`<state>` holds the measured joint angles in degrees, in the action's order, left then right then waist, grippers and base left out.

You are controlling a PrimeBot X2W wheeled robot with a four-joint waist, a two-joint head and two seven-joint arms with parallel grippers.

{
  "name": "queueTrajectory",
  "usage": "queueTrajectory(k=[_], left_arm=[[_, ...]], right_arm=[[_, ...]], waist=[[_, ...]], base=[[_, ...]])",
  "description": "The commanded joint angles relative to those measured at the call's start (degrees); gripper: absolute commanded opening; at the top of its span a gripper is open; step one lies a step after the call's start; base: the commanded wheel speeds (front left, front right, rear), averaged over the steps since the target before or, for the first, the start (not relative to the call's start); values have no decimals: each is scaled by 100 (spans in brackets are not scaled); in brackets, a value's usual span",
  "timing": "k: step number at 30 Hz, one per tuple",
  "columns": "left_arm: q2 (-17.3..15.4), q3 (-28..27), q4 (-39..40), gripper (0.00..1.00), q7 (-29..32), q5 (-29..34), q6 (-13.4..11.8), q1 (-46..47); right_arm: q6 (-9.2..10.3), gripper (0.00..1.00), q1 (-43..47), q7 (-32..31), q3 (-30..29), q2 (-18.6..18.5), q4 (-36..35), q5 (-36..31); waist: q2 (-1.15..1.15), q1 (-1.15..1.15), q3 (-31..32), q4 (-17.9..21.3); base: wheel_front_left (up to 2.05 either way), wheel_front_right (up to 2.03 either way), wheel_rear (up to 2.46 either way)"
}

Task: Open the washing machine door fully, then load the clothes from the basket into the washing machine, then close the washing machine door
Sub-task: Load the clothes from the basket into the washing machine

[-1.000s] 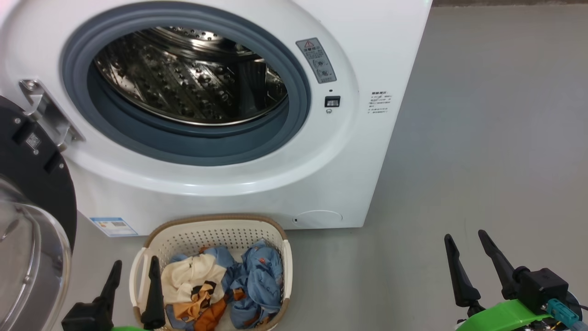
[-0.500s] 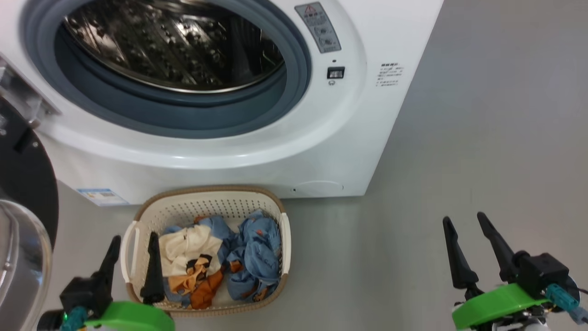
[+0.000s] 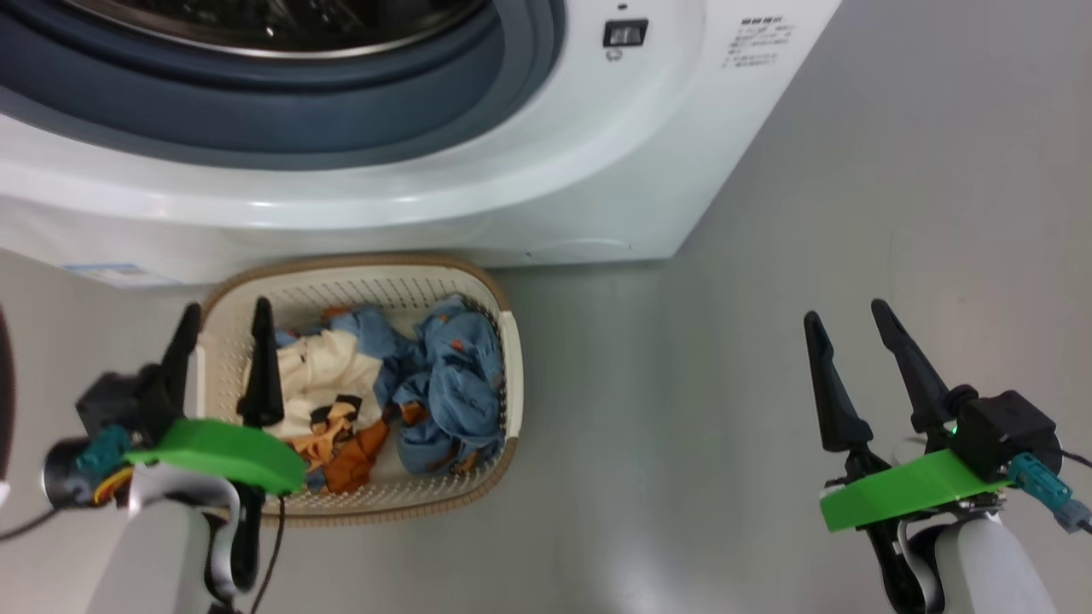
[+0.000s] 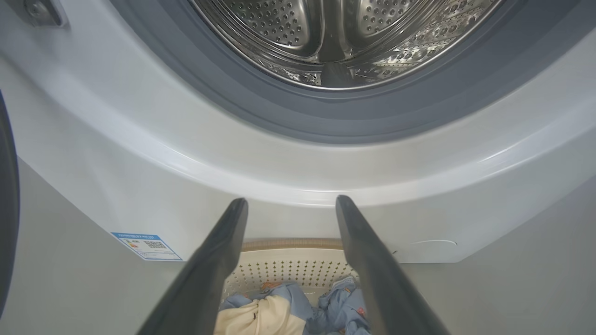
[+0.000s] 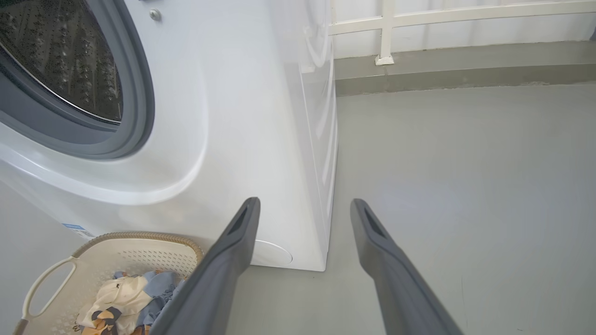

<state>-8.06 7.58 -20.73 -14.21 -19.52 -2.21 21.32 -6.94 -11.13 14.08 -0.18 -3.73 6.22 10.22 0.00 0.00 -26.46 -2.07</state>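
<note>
While the washing machine door (image 4: 6, 209) stands swung aside, its dark rim outside your left gripper (image 3: 227, 307), those jaws hang wide apart and empty over the left end of the basket (image 3: 490, 294). I judge they are placed for a first grab. The clothes (image 3: 444, 384) lie heaped in the basket, just under and to the right of those fingers. Beyond the fingertips the washing machine (image 3: 546, 188) gapes, what shows of its drum bare, so loading is not yet begun. Your right gripper (image 3: 845, 311) hangs with jaws spread and empty over bare floor (image 3: 682, 426), well apart from the basket, likely to keep the lane clear.
</note>
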Motion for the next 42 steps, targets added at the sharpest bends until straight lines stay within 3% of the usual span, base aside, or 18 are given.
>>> queueTrajectory(k=[1,22,34,42], left_arm=[[-182,-217,-19,100,-64,-22,35,197],[-491,-222,-2287,100,-78,218,436,1468],[-772,160,-3680,100,44,527,549,1923],[-1018,418,-4298,100,303,749,461,2216]], right_arm=[[-55,100,-88,60,194,11,-118,-25],[-55,100,-586,91,279,59,-175,41],[-55,100,-723,91,374,81,-192,138],[-55,100,-762,92,496,84,-173,344]], waist=[[0,0,-524,181],[0,0,-1701,579],[0,0,-2033,758],[0,0,-2238,932]], base=[[0,0,0],[0,0,0],[0,0,0],[0,0,0]])
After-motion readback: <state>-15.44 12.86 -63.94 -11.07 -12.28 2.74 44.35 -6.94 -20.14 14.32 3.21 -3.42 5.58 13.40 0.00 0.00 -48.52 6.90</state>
